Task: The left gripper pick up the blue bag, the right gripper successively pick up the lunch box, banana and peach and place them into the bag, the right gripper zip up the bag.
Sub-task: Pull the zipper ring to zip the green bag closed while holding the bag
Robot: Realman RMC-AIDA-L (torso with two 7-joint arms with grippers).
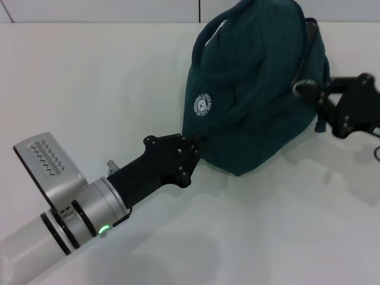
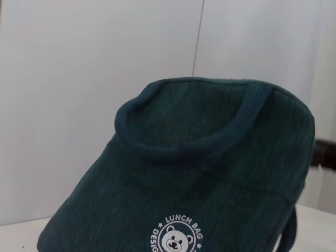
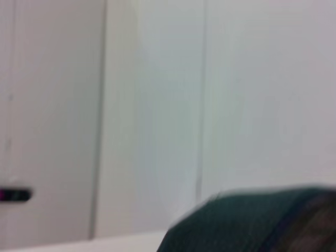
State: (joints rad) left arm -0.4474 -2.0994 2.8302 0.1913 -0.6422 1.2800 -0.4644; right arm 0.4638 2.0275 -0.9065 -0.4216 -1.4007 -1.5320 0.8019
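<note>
1. The jaws of the left gripper (image 1: 191, 155) are clamped on the lower near corner of the blue bag (image 1: 255, 89), where the fabric bunches between the jointed bars. Its silver wrist with the green light ring reaches in from the near left over the white tabletop (image 1: 89, 89).
2. The blue bag sits on the tabletop just beyond those jaws, leaning, its white round logo (image 1: 203, 104) facing the left side. In the left wrist view the bag (image 2: 210, 173) fills the lower half, one loop handle (image 2: 184, 147) lying across its side above the logo (image 2: 176, 237).
3. The right gripper (image 1: 314, 95) is at the bag's right end, beside the metal ring pull (image 1: 303, 89). Its jaws stand close around the ring; whether they are clamped on it cannot be told.
4. In the right wrist view only a dark teal edge of the bag (image 3: 247, 220) shows, against a pale wall.
</note>
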